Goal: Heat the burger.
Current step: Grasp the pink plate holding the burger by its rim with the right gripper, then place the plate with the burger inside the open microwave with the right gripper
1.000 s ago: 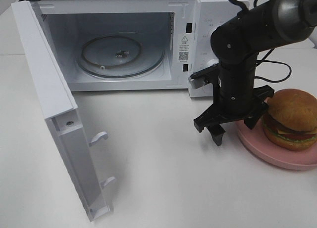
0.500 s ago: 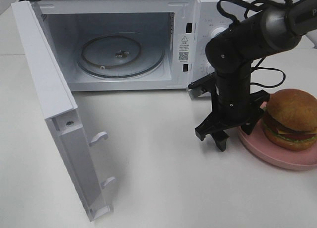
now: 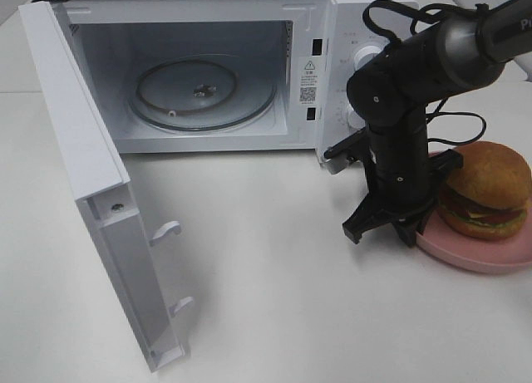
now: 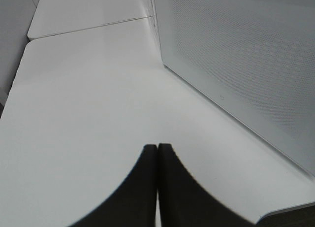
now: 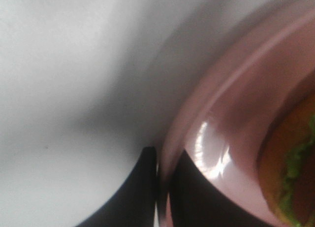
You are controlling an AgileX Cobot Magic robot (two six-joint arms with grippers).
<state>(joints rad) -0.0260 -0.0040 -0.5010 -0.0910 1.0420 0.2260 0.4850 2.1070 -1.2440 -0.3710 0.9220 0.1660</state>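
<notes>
The burger (image 3: 486,188) sits on a pink plate (image 3: 474,257) at the right of the table, beside the open microwave (image 3: 332,34). My right gripper (image 3: 406,231) points down at the plate's left edge. In the right wrist view its two dark fingers (image 5: 142,187) stand on either side of the plate's rim (image 5: 236,74), shut on it, and part of the burger (image 5: 295,173) shows past the rim. My left gripper (image 4: 157,158) is shut with nothing in it, high over bare table; the exterior view does not show it.
The microwave door (image 3: 83,167) swings wide open to the left, and its perforated panel (image 4: 246,64) fills one side of the left wrist view. A glass turntable (image 3: 204,92) lies inside the cavity. White table (image 3: 266,300) stretches in front.
My right gripper has moved right to the plate's edge and its wide-open jaws have shut on the rim. The plate and burger have shifted slightly. The left arm has not moved.
</notes>
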